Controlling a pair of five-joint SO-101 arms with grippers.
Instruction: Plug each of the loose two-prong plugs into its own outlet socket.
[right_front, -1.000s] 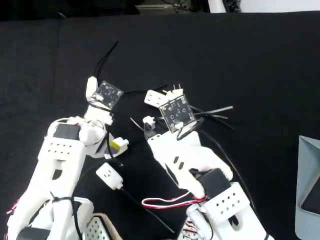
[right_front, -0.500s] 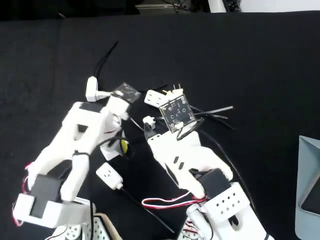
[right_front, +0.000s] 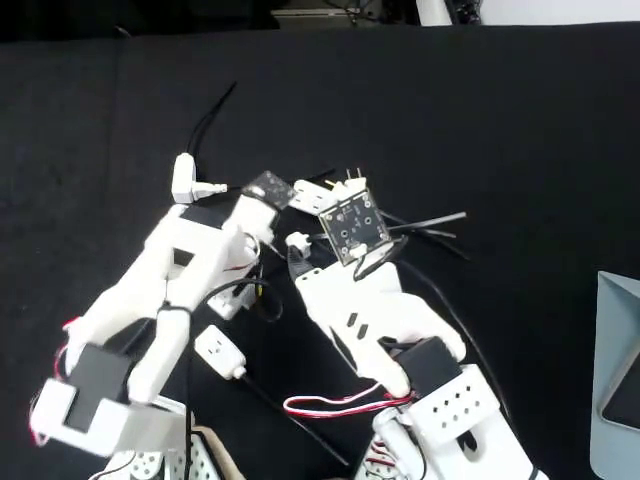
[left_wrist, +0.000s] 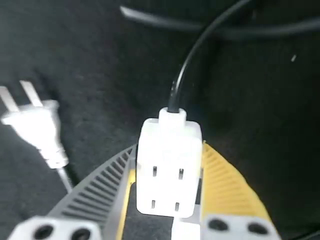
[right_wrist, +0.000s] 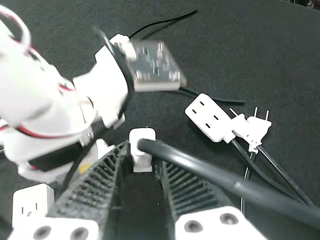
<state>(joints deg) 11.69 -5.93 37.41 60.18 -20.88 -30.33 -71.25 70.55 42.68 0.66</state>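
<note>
Black cloth covers the surface (right_front: 520, 150), and cables trail across it. Nearest the arm bases, a spare outlet socket (right_front: 218, 350) lies flat and free, its black lead running off toward the front edge. Just beyond it, the left gripper (left_wrist: 169, 150) has its fingers clenched on a white outlet socket (left_wrist: 169, 170), one grey finger and one yellow pressing its sides. The block sits slot-face up toward the wrist camera, probably so the openings stay readable for lining up a plug. It is a small rounded block with two pairs of slots, and a black cable leaves its far end. A loose two-prong plug (left_wrist: 35, 125) lies on the cloth just beside it, white, with flat bare prongs. The right gripper (right_wrist: 142, 155) is closed around a small white plug body (right_wrist: 141, 150) whose prongs are hidden. It seems held by the body to leave the front free for insertion, while a thick black cable crosses close over the fingers. Farther on, another white socket (right_wrist: 210, 117) and a prongs-out plug (right_wrist: 252, 129) rest against each other, unplugged. Farthest left lies a last white outlet socket (right_front: 185, 178).
</note>
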